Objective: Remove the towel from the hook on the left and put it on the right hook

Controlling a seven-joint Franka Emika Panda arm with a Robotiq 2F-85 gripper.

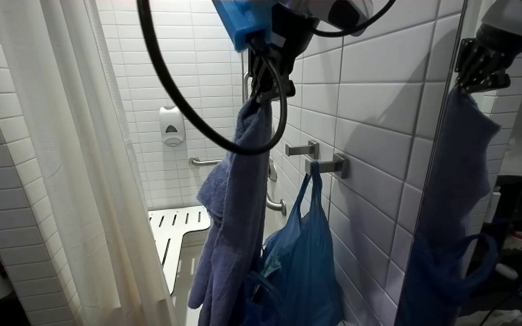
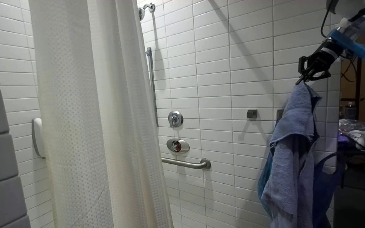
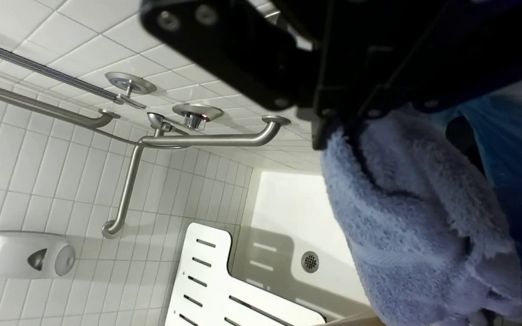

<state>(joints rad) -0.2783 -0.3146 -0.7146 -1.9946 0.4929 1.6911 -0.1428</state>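
Note:
The slate grey-blue towel [image 1: 243, 222] hangs limp below my gripper [image 1: 259, 96], off the hooks. It also shows in an exterior view [image 2: 285, 164] and fills the right of the wrist view [image 3: 406, 235]. My gripper is shut on the towel's top end, also seen in an exterior view [image 2: 300, 81] and the wrist view [image 3: 340, 127]. The two wall hooks are below gripper height. The farther hook [image 1: 299, 149] is bare and is the left hook [image 2: 251, 114]. The nearer hook [image 1: 329, 166] carries the blue bag and is the right hook [image 2: 280, 113], partly hidden by the towel.
The shiny blue bag [image 1: 306, 262] hangs against the tiled wall close behind the towel. A mirror [image 1: 460, 190] stands at the right. A white shower curtain [image 2: 103, 126], grab bars [image 3: 211, 140] and a slotted white seat [image 3: 211, 271] are around. A black cable loops before the gripper.

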